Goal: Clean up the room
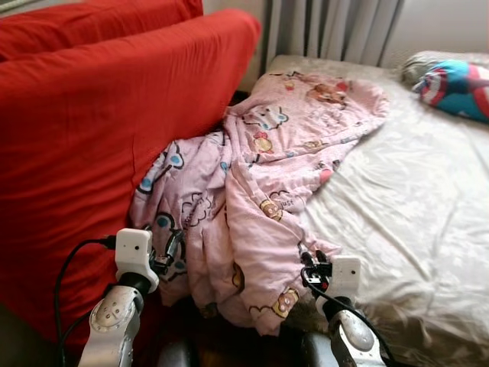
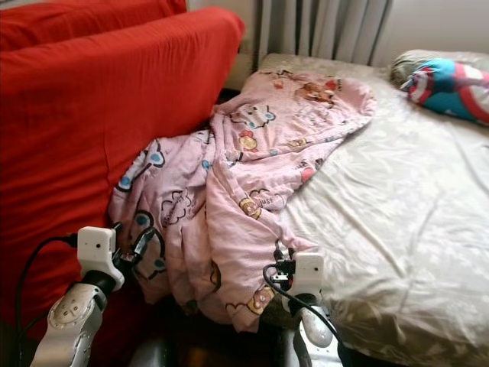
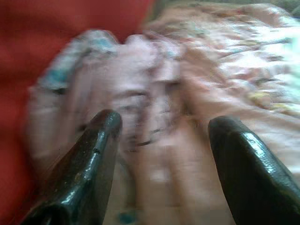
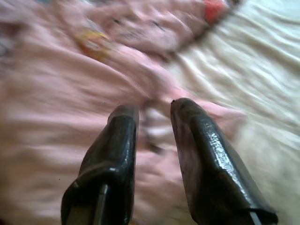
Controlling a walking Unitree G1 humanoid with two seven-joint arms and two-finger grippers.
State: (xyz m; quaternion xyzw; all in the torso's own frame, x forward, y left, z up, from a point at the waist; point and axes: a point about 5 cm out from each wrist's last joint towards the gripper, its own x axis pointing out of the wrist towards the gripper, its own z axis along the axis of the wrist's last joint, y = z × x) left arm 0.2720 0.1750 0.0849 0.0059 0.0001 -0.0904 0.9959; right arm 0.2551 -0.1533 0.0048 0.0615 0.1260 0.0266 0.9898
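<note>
left gripper (image 3: 161,124): fingers wide apart, empty, pink blanket (image 1: 252,191) just ahead; right gripper (image 4: 154,110): narrowly parted, blanket edge between fingers, grasp unclear

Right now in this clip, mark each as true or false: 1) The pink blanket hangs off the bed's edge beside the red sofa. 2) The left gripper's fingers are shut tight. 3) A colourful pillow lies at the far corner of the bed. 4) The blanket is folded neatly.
1) True: the pink blanket spills off the bed against the red sofa.
2) False: the left gripper is open, its fingers wide apart.
3) True: the colourful pillow lies there.
4) False: it is crumpled.
</note>
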